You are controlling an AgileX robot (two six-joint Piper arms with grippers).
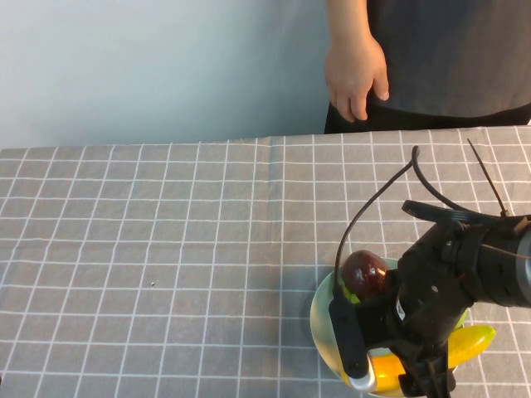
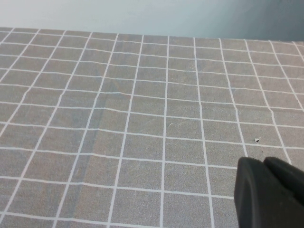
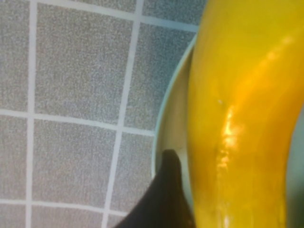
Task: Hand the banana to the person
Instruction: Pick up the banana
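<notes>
The worktop (image 1: 166, 249), under a grey cloth ruled with white squares, fills most of the high view, and the person (image 1: 448, 54) stands at its far edge in a dark grey shirt, a bare hand (image 1: 355, 76) hanging loose well beyond the right gripper's fingers. The right gripper (image 1: 390, 365) is down at the near right of the worktop, over a pale green plate (image 1: 319, 319). The banana (image 1: 469, 344) lies on that plate with its greenish tip sticking out past the arm; in the right wrist view the banana (image 3: 242, 114) runs glossy and yellow right alongside one dark finger (image 3: 164, 190), just beside it. Those fingers are apart, not clamped on the banana. A dark-purple round fruit (image 1: 365, 274) sits on the plate beyond the fingers. The left gripper (image 2: 270, 192) hangs over bare cloth, fingers pressed together.
</notes>
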